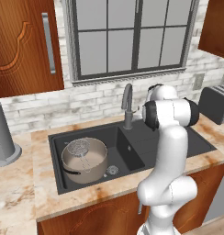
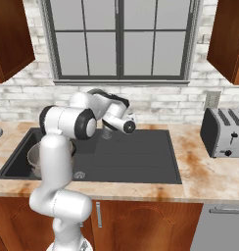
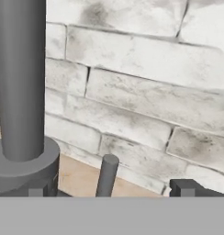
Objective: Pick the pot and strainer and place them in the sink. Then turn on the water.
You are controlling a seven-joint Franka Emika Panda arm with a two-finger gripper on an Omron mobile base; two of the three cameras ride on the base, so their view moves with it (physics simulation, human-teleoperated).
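Left base view: pot (image 1: pixel 85 159) w/ strainer (image 1: pixel 79 147) sitting inside it, both already in left basin of sink (image 1: pixel 132 151), left of tap (image 1: pixel 127 106). So placing looks done imo, water step in hand; no stream at spout yet. Tan stone counter (image 1: pixel 22 183), brick wall, window behind tap.

Right base view: arm reaching toward tap (image 2: pixel 106 131); toaster (image 2: pixel 224 132) far right of it.

Hand view: gripper (image 3: pixel 111 189) jaws wide, holding nothing, right up at tap base (image 3: pixel 24 158). Lever (image 3: pixel 107 175) betw fingertips; next prob nudge it.
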